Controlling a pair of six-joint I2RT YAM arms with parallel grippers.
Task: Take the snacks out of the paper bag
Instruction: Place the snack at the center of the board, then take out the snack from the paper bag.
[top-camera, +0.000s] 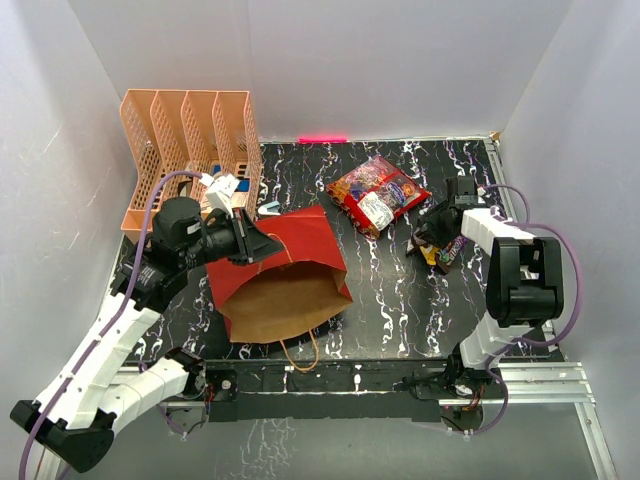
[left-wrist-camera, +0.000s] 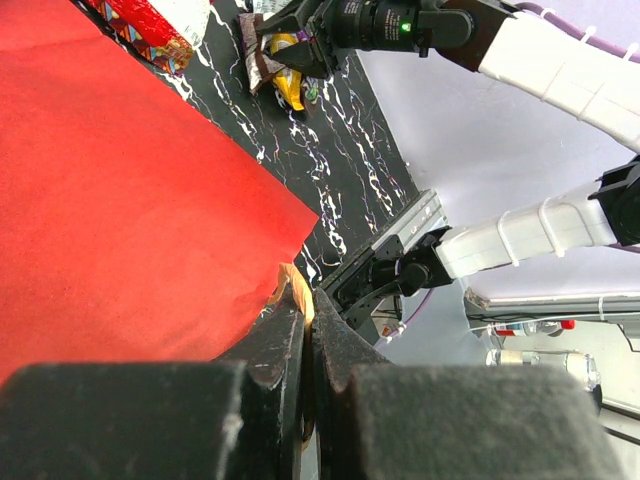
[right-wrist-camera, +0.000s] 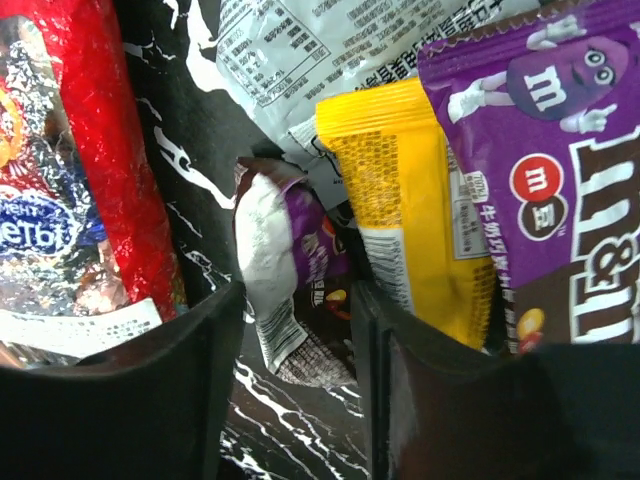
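Paper bag, glossy red, handle in left pincer, crinkly snacks apart

Eyes on the right wrist view: the purple packet gives you a white lowercase "m" on the cartoon candy's chest, and a second "m" in a red disc just below. Big white brand letters run along its edge, cut off by the frame. The Chinese characters beside the disc read 牛奶巧克力豆. The red candy bag shows white letters ending "etbl" on blue. Print on the silver packet and the white label is unreadable
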